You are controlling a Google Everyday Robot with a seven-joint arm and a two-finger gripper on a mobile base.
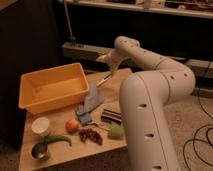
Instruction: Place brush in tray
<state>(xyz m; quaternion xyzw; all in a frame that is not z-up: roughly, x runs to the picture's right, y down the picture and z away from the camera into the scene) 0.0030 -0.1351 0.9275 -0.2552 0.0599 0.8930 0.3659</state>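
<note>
The gripper (110, 69) is to the right of the tray (30, 100) and a little above the height of its rim, pointing down toward the table (112, 82). It is wide open near the upper end of the brush (104, 80). The brush is a thin, light stick that lies at a slant on the table, and its lower end points down and left toward the tray's right wall. That end is near the wall and outside the tray.

The white arm (150, 60) comes to the gripper from the right. Its thick lower part (147, 120) stands in front of the table, far from the tray.

The tray is a yellow rectangular box on the back left part of the table. Just beside its right front corner lies a blue-grey cloth (90, 102), below the brush's lower end. To the right of the tray's front, beyond the cloth, there is a dark flat packet (111, 116), and nearer to the table's front edge a pale green object (116, 131).

In front of the tray stands a white cup (40, 125). To the right of the cup are a round orange-red fruit (72, 125) and a dark bunch like grapes (90, 135). Further from the tray, at the table's front left, a green pepper (57, 139) lies next to a small metal bowl (39, 151).
</note>
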